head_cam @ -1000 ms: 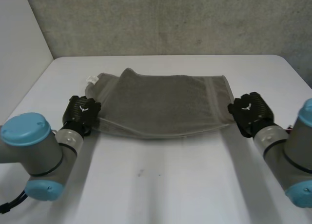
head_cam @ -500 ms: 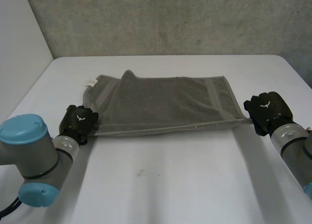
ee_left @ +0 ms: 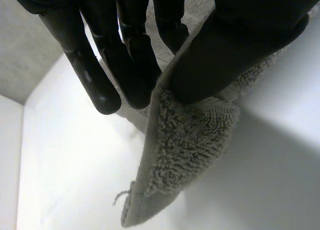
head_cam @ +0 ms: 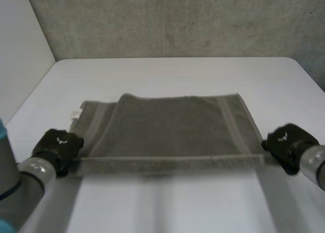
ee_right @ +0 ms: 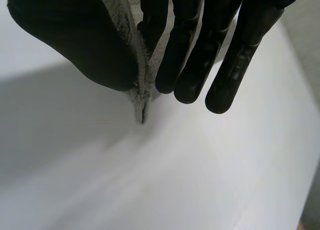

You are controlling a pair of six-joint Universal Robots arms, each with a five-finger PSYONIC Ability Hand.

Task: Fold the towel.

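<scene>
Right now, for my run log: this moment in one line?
towel: near edge stretched straight | left hand: pinching near-left corner | right hand: pinching near-right corner

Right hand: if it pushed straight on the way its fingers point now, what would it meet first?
Most likely the bare white table: the right hand pinches the towel corner, and beyond its fingertips lies tabletop. How near is unclear.
</scene>
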